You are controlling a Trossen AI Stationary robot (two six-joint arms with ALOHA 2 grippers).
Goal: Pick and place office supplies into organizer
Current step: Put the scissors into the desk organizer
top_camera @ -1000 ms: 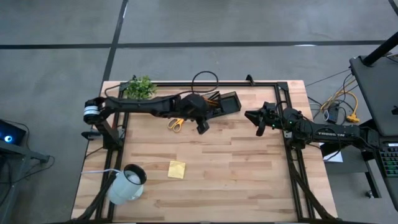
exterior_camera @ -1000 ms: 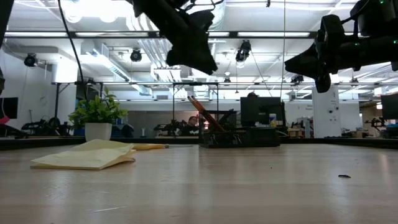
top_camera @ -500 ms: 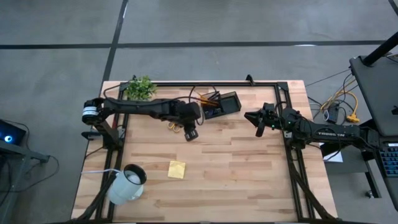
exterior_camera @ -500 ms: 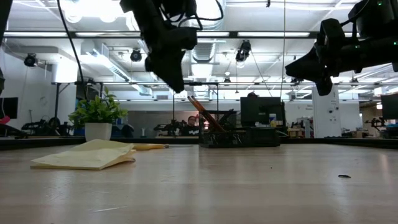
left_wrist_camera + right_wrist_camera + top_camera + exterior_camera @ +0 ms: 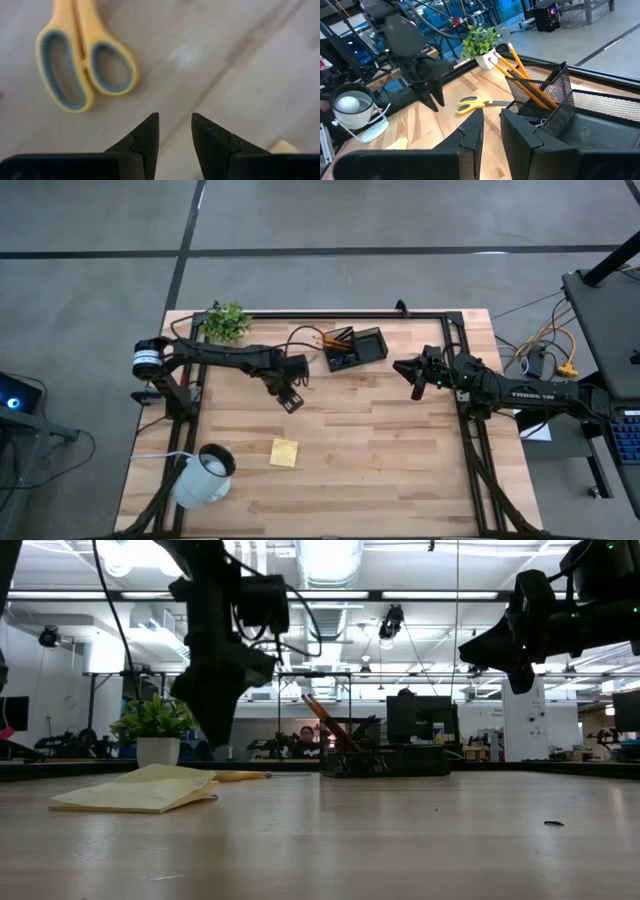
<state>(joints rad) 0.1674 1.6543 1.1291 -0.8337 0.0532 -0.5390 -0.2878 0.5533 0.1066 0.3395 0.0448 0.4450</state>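
**Left end effector over the scissors, empty**

Left end effector point(image 5: 291, 402) above the bench point(image 5: 400, 470), toward the far edge, fingers point(image 5: 145, 137) apart with a narrow gap and nothing between them. Yellow-handled scissors point(image 5: 82, 62) flat on the wood just beside the fingertips, handle loops grey-lined; in the overhead view hidden under the arm. Corner of the yellow sticky-note pad point(image 5: 284, 452) out toward the middle of the bench, lying flat and well apart from everything else, its top sheet slightly lifted in the low view.

Black mesh organizer point(image 5: 357, 347) at the far edge, near the middle, with orange pencils point(image 5: 525, 75) leaning in one compartment.

Right end effector point(image 5: 417, 377) raised over the right side of the bench, near the organizer, fingers point(image 5: 470, 132) narrowly parted and holding nothing.

Green potted plant point(image 5: 225, 319) at the far-left corner. White desk lamp near the front-left corner.
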